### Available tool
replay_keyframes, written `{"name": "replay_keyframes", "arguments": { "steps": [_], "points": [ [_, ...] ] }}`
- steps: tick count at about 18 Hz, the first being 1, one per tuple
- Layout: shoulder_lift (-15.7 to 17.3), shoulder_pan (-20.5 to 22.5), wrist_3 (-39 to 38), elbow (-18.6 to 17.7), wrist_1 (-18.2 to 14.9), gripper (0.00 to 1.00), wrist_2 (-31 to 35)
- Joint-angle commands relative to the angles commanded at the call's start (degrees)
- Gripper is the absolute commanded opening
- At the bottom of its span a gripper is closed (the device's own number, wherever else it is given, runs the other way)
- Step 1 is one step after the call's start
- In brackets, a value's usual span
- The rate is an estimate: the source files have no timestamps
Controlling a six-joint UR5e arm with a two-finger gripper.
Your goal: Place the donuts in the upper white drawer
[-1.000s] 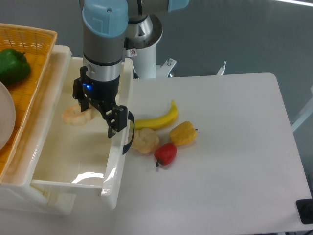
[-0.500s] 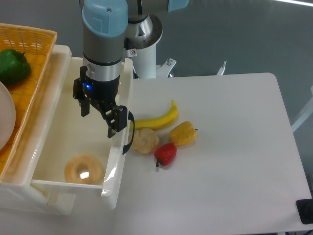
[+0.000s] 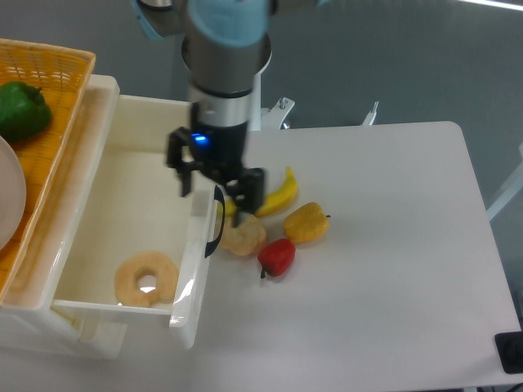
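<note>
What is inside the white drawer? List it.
One donut lies flat on the floor of the white drawer, near its front corner. The gripper hangs over the drawer's rim, hiding nothing inside.

Curved yellow toy banana (image 3: 282, 193): its middle is hidden behind the gripper (image 3: 219, 184) finger. Orange woven basket (image 3: 49, 106), far left of gripper, cut by left edge. Green toy pepper (image 3: 22, 110) in it clipped at left edge. Pale rounded object (image 3: 10, 204) below the pepper, mostly off-frame, can't identify. Black object (image 3: 511, 353) at the worktop's (image 3: 392, 278) lower right corner, cut by the edge. Arm top out of frame.
</note>
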Motion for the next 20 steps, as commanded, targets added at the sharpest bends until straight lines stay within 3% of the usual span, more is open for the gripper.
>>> {"name": "replay_keyframes", "arguments": {
  "steps": [2, 5, 10, 13, 20],
  "points": [
    [-0.7, 3.2, 0.3, 0.0, 2.1, 1.0, 0.0],
    [-2.5, 7.3, 3.8, -0.1, 2.6, 1.0, 0.0],
    [-9.3, 12.0, 11.2, -0.5, 3.9, 1.0, 0.3],
    [-13.9, 12.9, 14.9, -0.4, 6.3, 1.0, 4.9],
    [-22.5, 15.2, 26.7, 2.9, 6.2, 1.0, 11.9]
  ]
}}
